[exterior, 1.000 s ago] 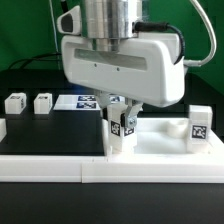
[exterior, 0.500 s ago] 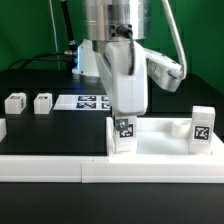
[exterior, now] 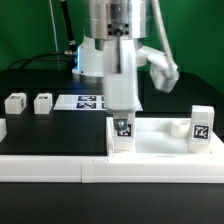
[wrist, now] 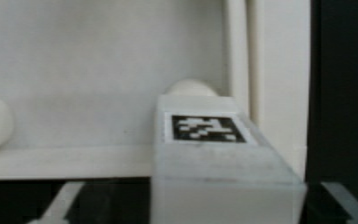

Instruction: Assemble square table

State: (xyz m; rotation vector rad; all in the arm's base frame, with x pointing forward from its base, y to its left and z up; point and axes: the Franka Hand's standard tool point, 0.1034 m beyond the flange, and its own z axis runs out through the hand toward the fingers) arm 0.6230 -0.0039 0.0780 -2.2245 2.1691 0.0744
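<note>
Square table leg [exterior: 122,137], upright, top hidden by pincer [exterior: 122,117], jaws unclear

The white legs [exterior: 200,127] carry black-and-white square tags, the square slab [exterior: 158,146] is plain white, the table [exterior: 55,130] is black, and the marker board [exterior: 85,101] is white with black-and-white tags.

Robot lab: marker board [exterior: 80,101] on black table [exterior: 50,130], green backdrop [exterior: 20,30].

Frontal exterior and close wrist views share one leg [exterior: 121,136] [wrist: 220,150].
</note>
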